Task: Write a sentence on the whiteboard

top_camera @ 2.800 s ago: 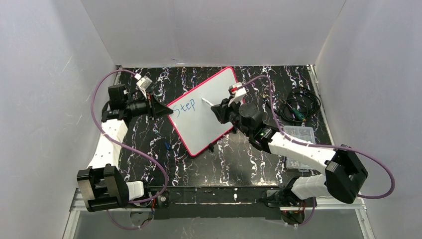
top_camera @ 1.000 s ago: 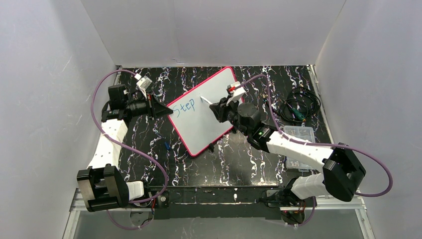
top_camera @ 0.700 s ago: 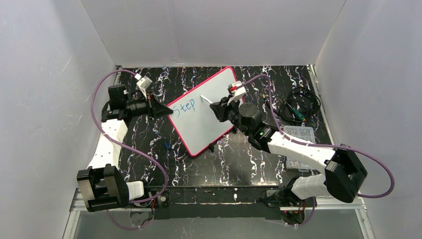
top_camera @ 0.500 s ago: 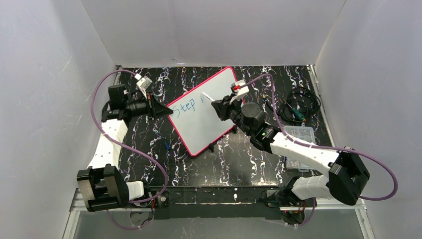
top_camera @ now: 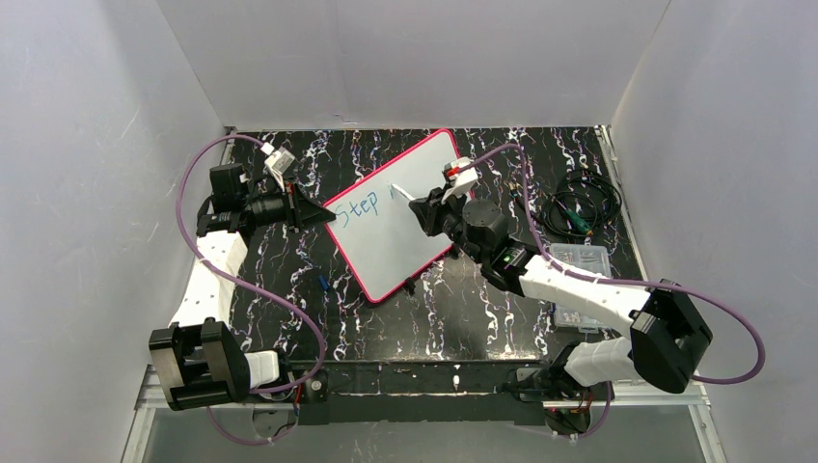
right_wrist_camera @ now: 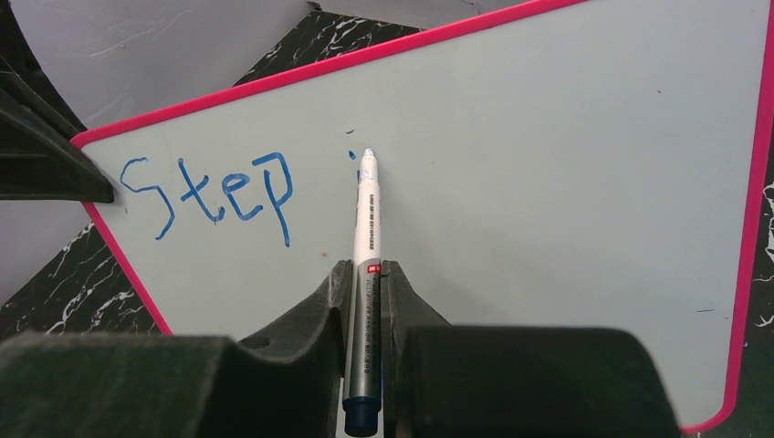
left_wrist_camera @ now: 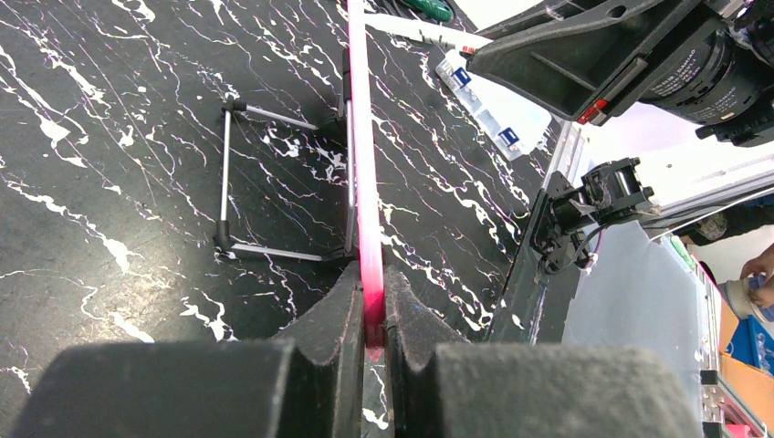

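Observation:
The whiteboard (top_camera: pixel 400 231), white with a pink frame, stands tilted on the black marbled table. My left gripper (top_camera: pixel 326 214) is shut on its left corner; the left wrist view shows the pink edge (left_wrist_camera: pixel 362 137) pinched by the gripper (left_wrist_camera: pixel 372 301). My right gripper (right_wrist_camera: pixel 365 274) is shut on a white marker pen (right_wrist_camera: pixel 366 219) with its tip at the board. The sentence (right_wrist_camera: pixel 214 192) reads "Step" in blue, followed by a short blue mark (right_wrist_camera: pixel 350 155) beside the tip. Seen from above, the right gripper (top_camera: pixel 424 207) hovers over the board's middle.
A wire stand (left_wrist_camera: pixel 225 173) props the board from behind. A coil of black cable (top_camera: pixel 579 207) and a clear plastic box (top_camera: pixel 579 260) lie at the right. A small blue piece (top_camera: pixel 323 283) lies near the board's lower left edge. White walls enclose the table.
A short blue mark has appeared to the right of "Step". The right gripper with the marker shifted slightly up the board and back. The left gripper has not moved.

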Controlling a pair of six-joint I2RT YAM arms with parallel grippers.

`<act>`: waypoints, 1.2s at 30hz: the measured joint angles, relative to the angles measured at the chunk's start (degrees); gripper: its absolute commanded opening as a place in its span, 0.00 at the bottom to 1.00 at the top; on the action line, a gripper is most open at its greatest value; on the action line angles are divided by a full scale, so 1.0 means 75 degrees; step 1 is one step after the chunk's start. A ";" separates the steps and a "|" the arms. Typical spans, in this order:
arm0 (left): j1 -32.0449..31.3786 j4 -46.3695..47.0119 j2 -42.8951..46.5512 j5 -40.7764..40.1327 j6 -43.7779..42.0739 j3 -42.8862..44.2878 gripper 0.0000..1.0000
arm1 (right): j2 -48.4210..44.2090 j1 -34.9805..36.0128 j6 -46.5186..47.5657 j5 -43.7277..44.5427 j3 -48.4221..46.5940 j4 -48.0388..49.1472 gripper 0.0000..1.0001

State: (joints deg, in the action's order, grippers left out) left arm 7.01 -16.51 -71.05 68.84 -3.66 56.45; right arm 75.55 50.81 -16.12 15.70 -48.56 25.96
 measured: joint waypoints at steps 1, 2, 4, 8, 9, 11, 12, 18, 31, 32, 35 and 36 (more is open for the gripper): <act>0.0000 -0.0003 0.0000 0.0000 0.0000 0.0000 0.00 | 0.0000 0.0000 -0.0006 0.0000 0.0000 -0.0015 0.01; 0.0000 -0.0003 0.0000 0.0000 0.0000 0.0000 0.00 | 0.0000 0.0000 -0.0012 0.0000 0.0003 -0.0029 0.01; 0.0000 0.0000 0.0000 0.0000 0.0000 0.0000 0.00 | 0.0000 0.0000 -0.0023 0.0000 0.0003 -0.0076 0.01; 0.0000 0.0000 0.0000 -0.0006 0.0000 0.0000 0.00 | -0.0009 0.0000 -0.0058 0.0000 0.0102 -0.0090 0.01; 0.0000 -0.0003 0.0000 -0.0009 0.0003 0.0000 0.00 | -0.0012 0.0000 -0.0076 0.0000 0.0143 -0.0099 0.01; 0.0000 -0.0006 0.0000 -0.0020 0.0003 0.0003 0.00 | -0.0050 0.0003 -0.0119 -0.0006 0.0259 -0.0128 0.01; 0.0000 -0.0006 0.0000 -0.0029 0.0006 0.0006 0.00 | -0.0067 0.0009 -0.0146 -0.0009 0.0309 -0.0134 0.01; 0.0000 -0.0029 0.0000 -0.0035 0.0006 0.0012 0.00 | -0.0154 0.0029 -0.0236 -0.0026 0.0460 -0.0254 0.01; 0.0000 -0.0029 0.0000 -0.0026 0.0003 0.0012 0.00 | -0.0105 0.0029 -0.0219 -0.0026 0.0458 0.0117 0.01; 0.0000 -0.0029 0.0000 -0.0032 0.0003 0.0012 0.00 | -0.0070 0.0029 -0.0213 -0.0023 0.0452 0.0169 0.01; 0.0000 -0.0032 0.0000 -0.0047 0.0009 0.0012 0.00 | 0.0015 0.0029 -0.0189 -0.0012 0.0446 0.0280 0.01; 0.0000 -0.0032 0.0000 -0.0058 0.0012 0.0012 0.00 | 0.0038 0.0029 -0.0187 0.0006 0.0446 0.0332 0.01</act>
State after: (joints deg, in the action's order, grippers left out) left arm 7.01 -16.75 -71.05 68.40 -3.57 56.53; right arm 75.83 51.03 -17.52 15.75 -45.21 28.45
